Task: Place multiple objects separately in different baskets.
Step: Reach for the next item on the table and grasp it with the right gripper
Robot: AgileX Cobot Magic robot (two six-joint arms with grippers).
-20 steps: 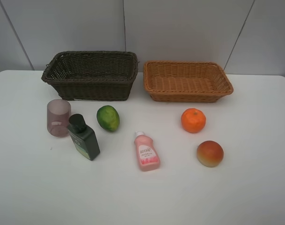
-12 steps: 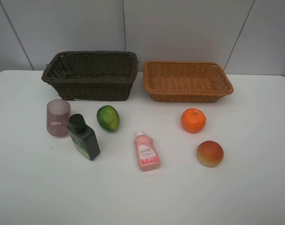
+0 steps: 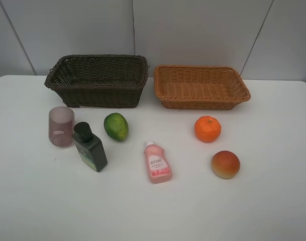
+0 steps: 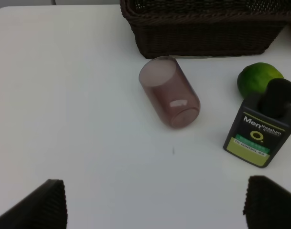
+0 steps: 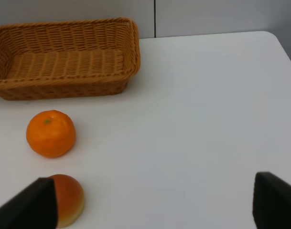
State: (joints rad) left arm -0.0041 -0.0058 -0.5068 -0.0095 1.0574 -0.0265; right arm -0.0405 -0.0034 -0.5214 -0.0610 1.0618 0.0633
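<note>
This looks like a lab or test bench, not a home or a shop. A plain white tabletop (image 3: 273, 201) stands against a grey panelled wall (image 3: 193, 30) with straight seams. Unrelated household things are laid out on it, each apart from the others, like samples. A dark brown basket (image 3: 97, 98) and an orange-tan basket (image 3: 200, 104) sit side by side along the far edge. An orange (image 3: 207, 128), a green fruit (image 3: 116, 126) and a pink bottle (image 3: 157, 163) are spaced out nearer the front.

mauve cup (image 3: 61, 126) shifted slightly leftward, a touch farther from the dark green bottle (image 3: 90, 149)
</note>
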